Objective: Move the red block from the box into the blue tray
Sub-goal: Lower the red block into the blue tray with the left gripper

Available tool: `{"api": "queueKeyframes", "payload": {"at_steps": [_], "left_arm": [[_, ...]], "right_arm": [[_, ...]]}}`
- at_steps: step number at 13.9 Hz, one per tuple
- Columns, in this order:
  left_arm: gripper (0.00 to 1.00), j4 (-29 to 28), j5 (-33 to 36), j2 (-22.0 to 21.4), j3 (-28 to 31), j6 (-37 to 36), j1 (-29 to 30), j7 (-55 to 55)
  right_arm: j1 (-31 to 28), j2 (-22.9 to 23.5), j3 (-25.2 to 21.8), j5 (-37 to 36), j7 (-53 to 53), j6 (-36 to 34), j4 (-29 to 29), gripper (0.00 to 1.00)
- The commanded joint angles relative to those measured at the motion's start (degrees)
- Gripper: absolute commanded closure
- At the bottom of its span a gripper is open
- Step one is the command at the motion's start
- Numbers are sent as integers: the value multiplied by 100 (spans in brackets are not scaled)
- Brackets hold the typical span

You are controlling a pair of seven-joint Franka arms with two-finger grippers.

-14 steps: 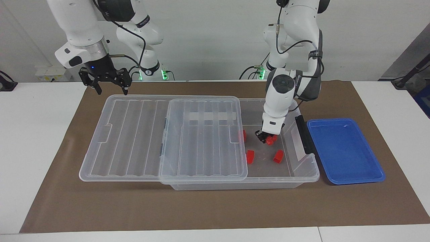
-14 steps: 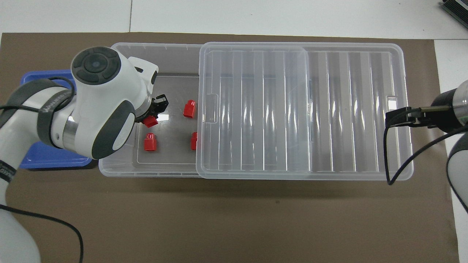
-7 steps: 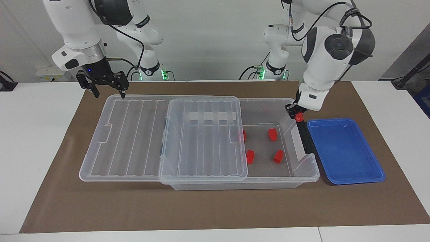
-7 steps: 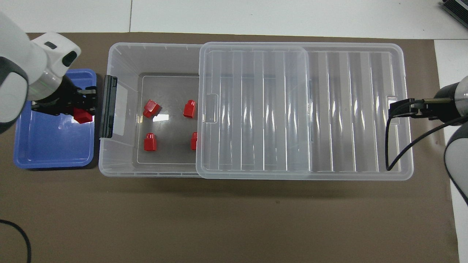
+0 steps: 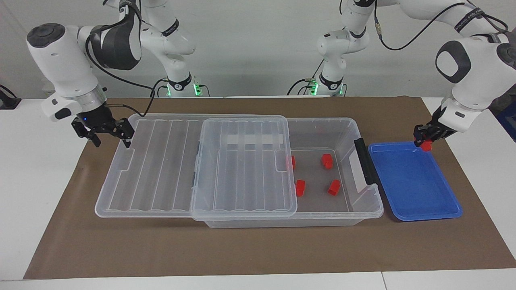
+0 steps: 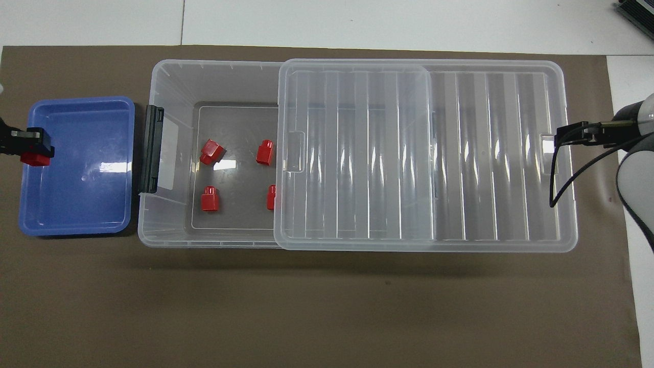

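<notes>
Glossy blue tray (image 5: 415, 185), clear plastic box (image 5: 350, 203)

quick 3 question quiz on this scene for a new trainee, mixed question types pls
1. True or false: the left gripper holds a red block over the blue tray.
2. How many red blocks lie in the box? A) two B) four C) six
3. Fill in: the right gripper is moving at the end of the ____ toward the right arm's end of the table.

Key: 1 true; 2 B, one partly under the lid; 3 lid.
</notes>
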Motion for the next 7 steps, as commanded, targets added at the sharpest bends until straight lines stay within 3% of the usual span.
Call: {"api": "queueKeyframes", "payload": {"at_steps": [1, 5, 7], "left_arm": [[85, -941, -93, -312, -50, 978, 320, 395], [86, -1704, -93, -364, -50, 2127, 330, 440], [86, -1811, -93, -268, -50, 2403, 304, 414]], "right_arm": [[-214, 208, 40, -49, -155, 300, -5, 4], [-478, 322, 40, -128, -233, 371, -5, 4], [-618, 401, 40, -128, -278, 529, -23, 4]]}}
